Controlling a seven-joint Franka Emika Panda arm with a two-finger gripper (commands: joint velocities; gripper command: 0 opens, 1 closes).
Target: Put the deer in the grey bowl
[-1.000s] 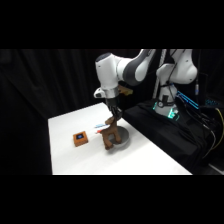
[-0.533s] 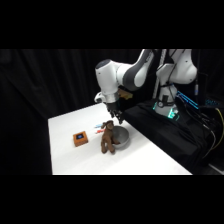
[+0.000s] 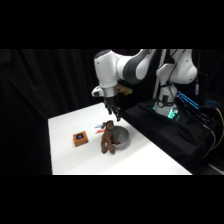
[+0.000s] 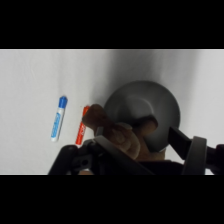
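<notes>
A: Two views, and they disagree usefully. From the side, the white table (image 3: 150, 160) carries everything, and the arm (image 3: 125, 70) bends over it with the gripper (image 3: 114, 114) hanging above the grey bowl (image 3: 121, 137), apart from the toy below.

B: And the deer (image 3: 107, 141)?

A: In the side view it stands upright against the bowl's left rim, leaning on the outside edge, not lying inside. The wrist view shows the grey bowl (image 4: 145, 112) from above, with the deer (image 4: 122, 135) draped over its near rim, part of it reaching into the hollow.

B: Are the fingers (image 4: 192, 150) spread?

A: They look parted, with nothing pinched between them; one dark finger shows at the right of the wrist view.

B: Anything smaller?

A: An orange-brown cube (image 3: 80, 138) left of the deer, seen only from the side. The wrist view shows clearly a blue marker (image 4: 58, 118) and a red marker (image 4: 82, 131) lying side by side left of the bowl.
</notes>
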